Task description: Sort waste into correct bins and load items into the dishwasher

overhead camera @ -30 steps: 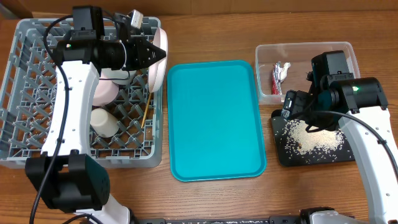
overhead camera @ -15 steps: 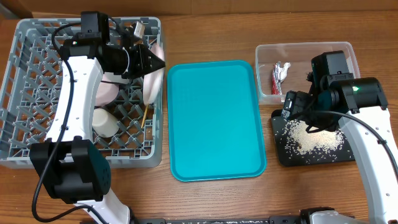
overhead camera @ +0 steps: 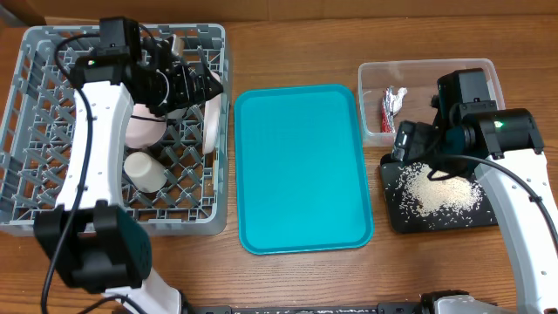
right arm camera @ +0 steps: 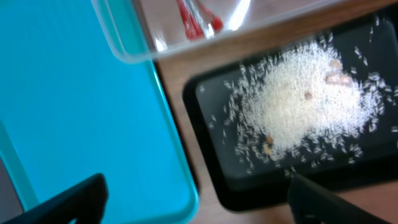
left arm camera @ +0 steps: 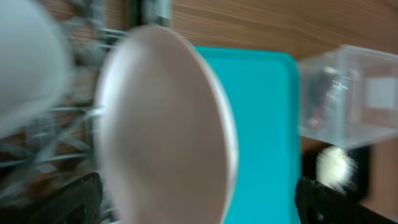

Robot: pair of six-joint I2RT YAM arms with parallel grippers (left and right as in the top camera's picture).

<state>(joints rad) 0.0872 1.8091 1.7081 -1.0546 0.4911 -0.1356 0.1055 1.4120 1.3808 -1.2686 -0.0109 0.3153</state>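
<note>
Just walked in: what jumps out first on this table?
The bright teal tray in the middle of the table grabs the eye first. Left of it stands a big grey dish rack with a pale pink plate on edge along the side nearest the tray; right of it, a heap of white rice lies on a black tray.

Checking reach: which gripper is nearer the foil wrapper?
Right. Right gripper hovers close by the foil wrapper; left gripper is over the dish rack, beyond the teal tray.
</note>
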